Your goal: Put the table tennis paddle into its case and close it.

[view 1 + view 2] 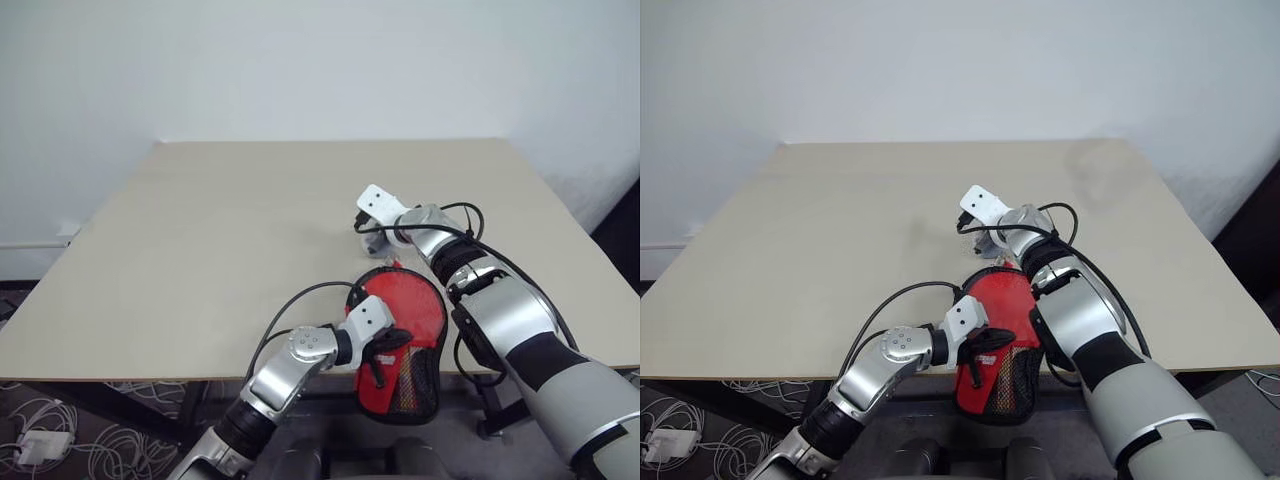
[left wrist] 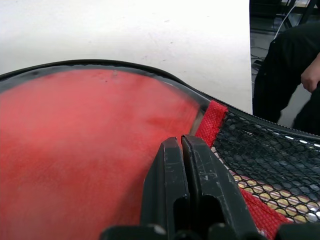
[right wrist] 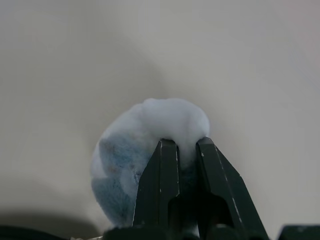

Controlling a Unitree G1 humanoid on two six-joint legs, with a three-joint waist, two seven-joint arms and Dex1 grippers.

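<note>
A: Where's the case point(image 1: 405, 340)?

B: At the table's point(image 1: 220, 240) near edge, overhanging it. The left gripper point(image 2: 186, 165), jaws fully closed, pinches its red fabric beside the black mesh pocket point(image 2: 270, 160). The paddle itself I can't make out.

A: And the right gripper point(image 3: 182, 150)?

B: Farther out over the table, jaws clamped on a soft, fluffy white-blue tuft, perhaps the zip pull.

A: Advice?

B: Keep the soft fabric taut while drawing the zip smoothly round the curve.

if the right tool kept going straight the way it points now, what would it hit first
Probably the bare table. The right tool is shut on a white and blue ball and angles down at the tabletop, so the ball would likely touch first; depth is unclear.
</note>
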